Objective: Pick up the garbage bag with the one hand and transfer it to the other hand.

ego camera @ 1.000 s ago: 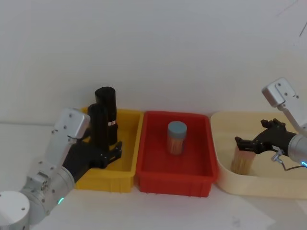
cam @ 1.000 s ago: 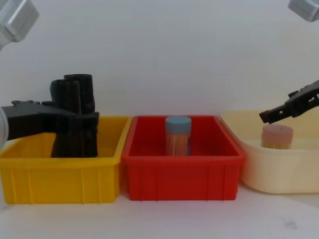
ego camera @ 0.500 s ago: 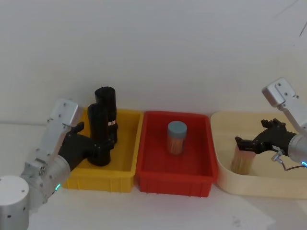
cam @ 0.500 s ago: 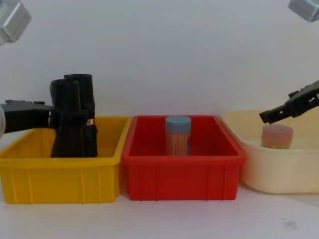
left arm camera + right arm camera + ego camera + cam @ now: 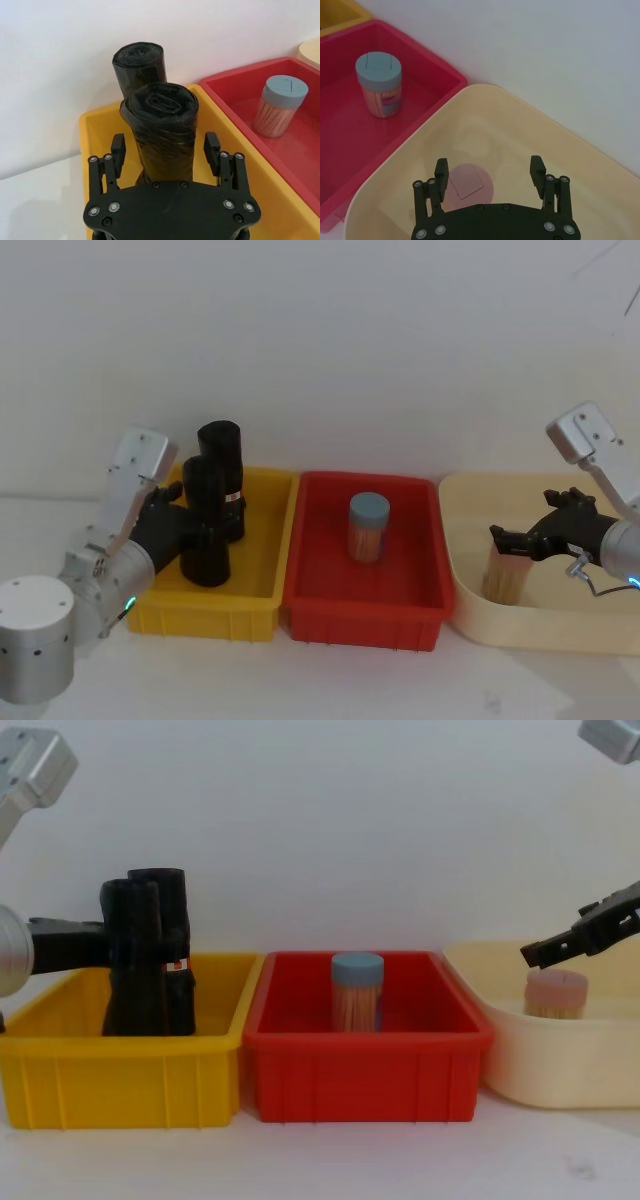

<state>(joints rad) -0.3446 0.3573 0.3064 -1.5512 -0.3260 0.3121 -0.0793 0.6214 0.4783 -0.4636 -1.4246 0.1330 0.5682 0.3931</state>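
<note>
Left wrist view is showing the left tool (image 5: 165, 142) spread wide, one finger (image 5: 118, 150) on each side of the garbage bag (image 5: 161, 125). There seems to be a thin gap on both sides, so the tool is straddling the roll rather than pinching it. The head view is giving less here: black tool and black roll are merging, and the grip cannot be read from it.

The bag is standing upright in the yellow bin (image 5: 95, 142). Its long axis is running vertically, with the coiled top end pointing up toward the wrist camera and the base sitting on the bin floor. Just beyond the tool's fingertips a second black roll (image 5: 139, 62) is standing close behind the bag; whether the two are touching I cannot tell. The chest view is adding the side profile: the bag is rising well above the bin rim, and a small red-and-white sticker (image 5: 173, 965) is showing on the rear roll.

The right tool (image 5: 489, 172) is hanging with its fingers spread over the cream tub (image 5: 545, 130), and a pink-lidded jar (image 5: 467, 187) is sitting just beneath it. The chest view is showing this tool above the jar and apart from it. Between the two tools, a blue-lidded jar (image 5: 357, 992) is standing in the red bin (image 5: 365, 1070) on the white bench (image 5: 350, 1160).
</note>
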